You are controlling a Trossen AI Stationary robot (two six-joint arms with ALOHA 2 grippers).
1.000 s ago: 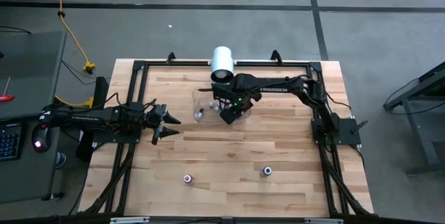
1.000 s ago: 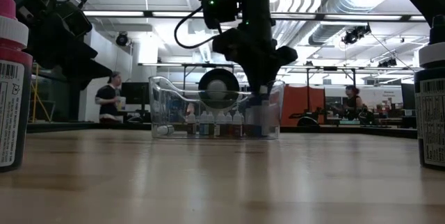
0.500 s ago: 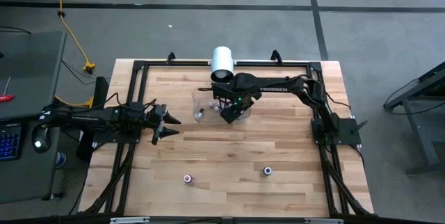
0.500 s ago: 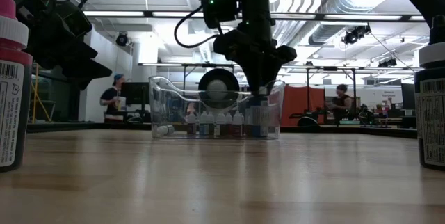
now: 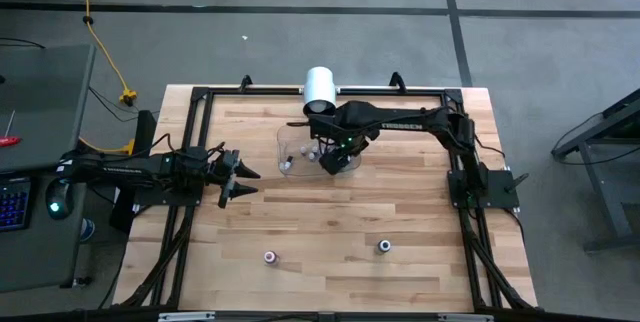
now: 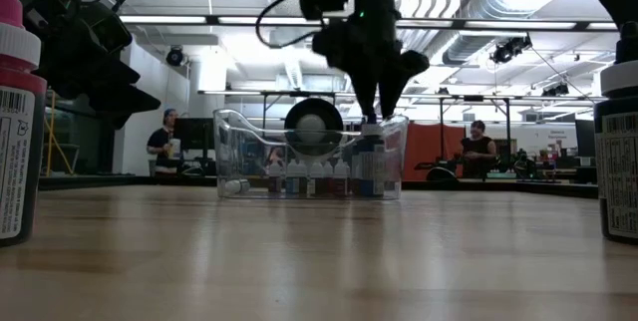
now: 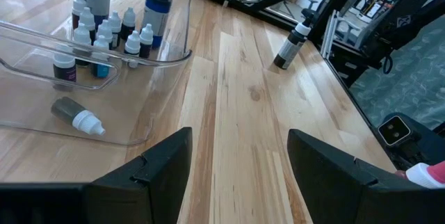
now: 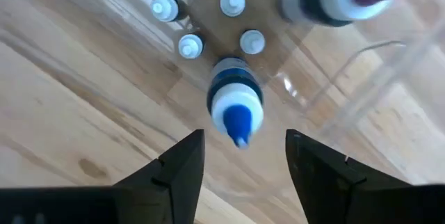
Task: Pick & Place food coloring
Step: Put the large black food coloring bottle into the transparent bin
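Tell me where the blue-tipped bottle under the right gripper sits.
The blue-tipped bottle stands upright inside the clear tray, at the tray's right end in the high view, beside the small white-capped bottles, directly under the open right gripper.

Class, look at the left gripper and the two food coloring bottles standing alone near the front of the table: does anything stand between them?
Nothing visible does. The left gripper hangs open at the table's left; only bare wood lies between it and the pink-capped bottle and the dark bottle.
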